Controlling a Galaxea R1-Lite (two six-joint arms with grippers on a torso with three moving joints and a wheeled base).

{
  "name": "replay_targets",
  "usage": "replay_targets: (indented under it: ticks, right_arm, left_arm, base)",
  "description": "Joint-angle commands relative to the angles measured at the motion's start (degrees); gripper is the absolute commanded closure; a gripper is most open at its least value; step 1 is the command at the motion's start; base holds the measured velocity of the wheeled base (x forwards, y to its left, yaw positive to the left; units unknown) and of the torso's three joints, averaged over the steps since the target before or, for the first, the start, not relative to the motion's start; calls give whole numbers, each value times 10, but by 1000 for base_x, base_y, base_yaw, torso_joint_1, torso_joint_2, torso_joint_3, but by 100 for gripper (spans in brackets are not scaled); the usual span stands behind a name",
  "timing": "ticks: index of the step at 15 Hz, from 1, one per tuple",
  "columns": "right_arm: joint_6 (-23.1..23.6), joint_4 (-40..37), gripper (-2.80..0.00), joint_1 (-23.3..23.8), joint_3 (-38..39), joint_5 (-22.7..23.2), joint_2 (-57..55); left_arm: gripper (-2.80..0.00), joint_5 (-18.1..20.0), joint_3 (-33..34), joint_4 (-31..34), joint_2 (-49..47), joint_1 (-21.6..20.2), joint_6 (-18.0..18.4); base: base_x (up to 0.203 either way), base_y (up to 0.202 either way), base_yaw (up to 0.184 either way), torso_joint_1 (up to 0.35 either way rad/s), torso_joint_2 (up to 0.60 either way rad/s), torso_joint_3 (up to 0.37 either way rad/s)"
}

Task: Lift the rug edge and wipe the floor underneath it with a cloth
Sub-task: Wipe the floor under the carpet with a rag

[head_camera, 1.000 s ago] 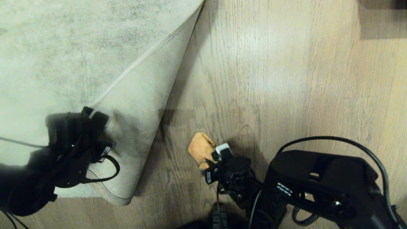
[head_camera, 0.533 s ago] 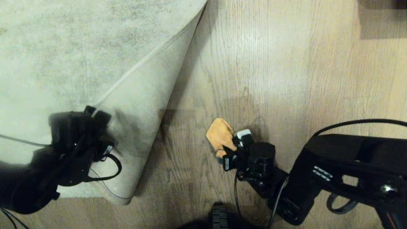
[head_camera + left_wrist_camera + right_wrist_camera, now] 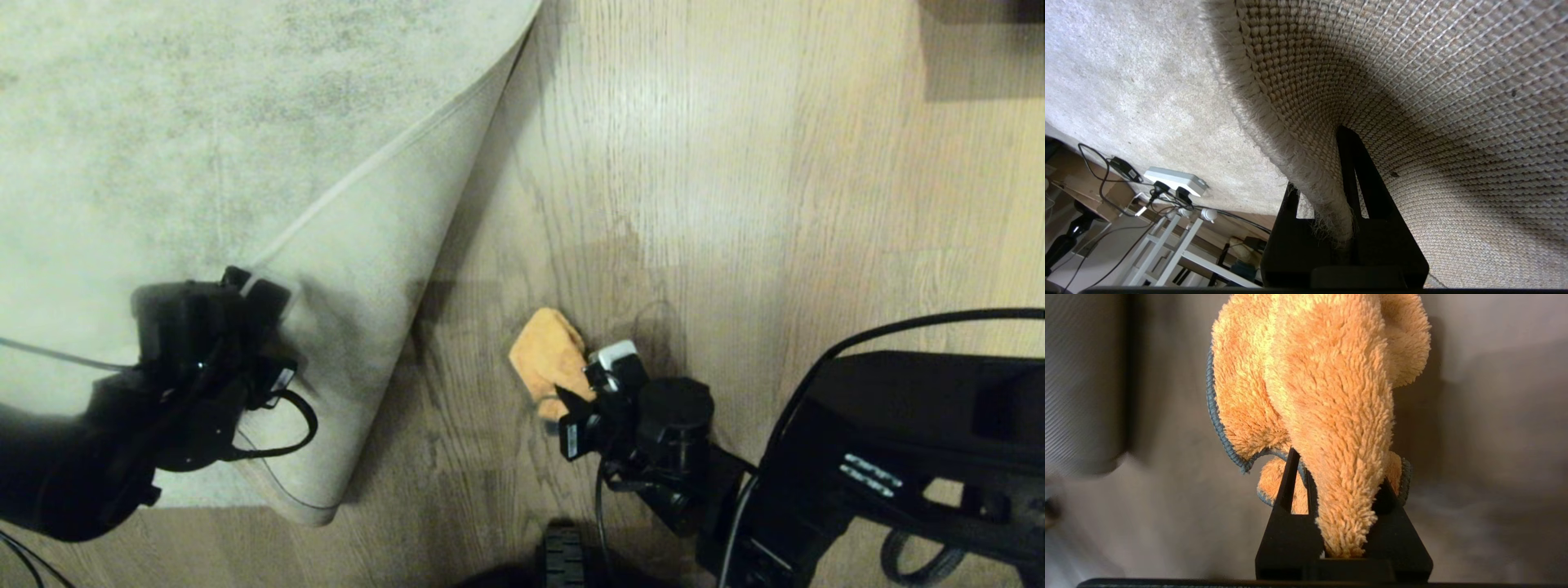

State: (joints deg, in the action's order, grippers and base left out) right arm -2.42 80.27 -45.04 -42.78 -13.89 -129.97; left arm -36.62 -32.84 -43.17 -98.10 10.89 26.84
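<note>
Well, in the head view I see the left pincer at the left side, closed on the rug edge, which is folded back over the rug so that its cream backing faces up. The corner of this flap hangs toward the lower part of the picture, and the floor beside it lies bare, light brown planks with dark grain lines. On this floor, a little to the right of the flap, I see the cloth, a small orange rag, and the right pincer has it at its near end; the rag lies on the planks, apart from the rug. In the left wrist view the two black fingers are nearly together with the fringed border of the rug edge pinched between them, the woven backing on one side and the grey pile on the other. Beyond the rug I notice a white power strip with cables. In the right wrist view the right pincer is closed tight on a bunched fold of the fuzzy cloth, which has a dark stitched hem.
</note>
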Motion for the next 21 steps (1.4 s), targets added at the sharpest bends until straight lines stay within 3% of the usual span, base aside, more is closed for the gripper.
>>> replay_targets:
  ticks: [1, 8, 11, 21]
  right_arm:
    - [-1, 9, 0, -25, -8, 0, -39]
    - [-5, 67, 0, -80, -103, 1, -226]
    - [-17, 33, 0, -82, -166, 17, -238]
    - [-10, 6, 0, -1, -185, 16, -186]
  left_arm:
    - [0, -2, -4, -3, -5, 0, 1]
    - [0, -2, -4, -3, -13, 0, 1]
    - [0, -2, -4, -3, -18, 0, 1]
    - [0, -3, 1, -3, -25, -2, -12]
  base:
    - [0, 0, 0, 0, 0, 0]
    - [0, 0, 0, 6, 0, 0]
    - [0, 0, 0, 0, 0, 0]
    - [0, 0, 0, 0, 0, 0]
